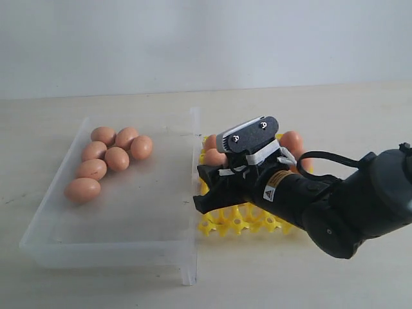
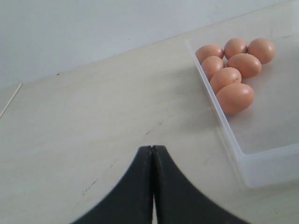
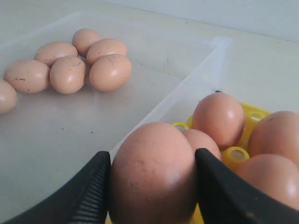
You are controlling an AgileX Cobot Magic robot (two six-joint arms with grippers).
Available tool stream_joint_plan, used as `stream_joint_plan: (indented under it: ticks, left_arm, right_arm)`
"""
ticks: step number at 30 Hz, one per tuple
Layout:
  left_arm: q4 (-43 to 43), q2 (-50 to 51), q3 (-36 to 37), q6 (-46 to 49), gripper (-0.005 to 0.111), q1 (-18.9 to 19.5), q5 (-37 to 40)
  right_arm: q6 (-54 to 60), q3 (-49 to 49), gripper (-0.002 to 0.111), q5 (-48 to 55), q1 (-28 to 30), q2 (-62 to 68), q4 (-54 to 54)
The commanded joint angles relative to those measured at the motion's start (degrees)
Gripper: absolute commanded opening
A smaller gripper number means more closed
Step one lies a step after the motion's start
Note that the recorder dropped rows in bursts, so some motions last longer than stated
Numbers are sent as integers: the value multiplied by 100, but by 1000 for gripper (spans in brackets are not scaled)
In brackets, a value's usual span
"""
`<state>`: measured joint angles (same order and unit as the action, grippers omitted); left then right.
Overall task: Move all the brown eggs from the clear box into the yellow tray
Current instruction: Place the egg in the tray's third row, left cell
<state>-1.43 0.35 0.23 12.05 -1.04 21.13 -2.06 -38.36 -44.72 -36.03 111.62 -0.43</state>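
My right gripper (image 3: 153, 156) is shut on a brown egg (image 3: 152, 172), its two black fingers pressing the egg's sides. It hangs over the yellow tray (image 3: 254, 114) at the edge nearest the clear box (image 3: 187, 93). In the exterior view the right gripper (image 1: 209, 190) covers that egg and much of the yellow tray (image 1: 235, 222). Several brown eggs (image 1: 106, 158) lie clustered at the far left of the clear box (image 1: 109, 248). Other eggs (image 3: 219, 116) sit in tray cups. My left gripper (image 2: 152, 148) is shut and empty over bare table, left of the box.
The clear box's right wall (image 1: 194, 193) stands right beside the tray, just under my right fingers. The box's near corner (image 2: 261, 163) lies to one side of my left gripper. Pale tabletop (image 1: 290, 277) surrounds both containers.
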Motion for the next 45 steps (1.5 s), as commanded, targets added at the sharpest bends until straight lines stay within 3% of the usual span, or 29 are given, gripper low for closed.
stream_joint_plan:
  ticks: [1,4,14,24,35,38,42,45]
  left_arm:
    - [0,-35,-23,-31,0,-11,-45]
    - [0,-35,-23,-31,0,-11,-45]
    - [0,-35,-23,-31,0,-11,-45]
    - [0,-35,-23,-31,0,-11,-45]
    - [0,-35,-23,-31,0,-11,-45]
    - [0,-35,-23,-31,0,-11,-45]
    - [0,-35,-23,-31,0,-11,-45]
    - [0,-35,-23,-31,0,-11,-45]
  right_arm:
    - [-73,21,0,-257,43,60,-34]
    - [-99,2,2,-219,43,60,-34]
    - [-99,-163,36,62,43,146,43]
    - [-99,-204,56,171,43,146,43]
    - [-99,-204,59,221,43,-270,43]
    - [-99,-357,57,1368,3,-999,-174]
    - [-541,-1506,55,4987,-109,-1703,-810]
    - [206,-2661,55,7196,-380,-1601,-893]
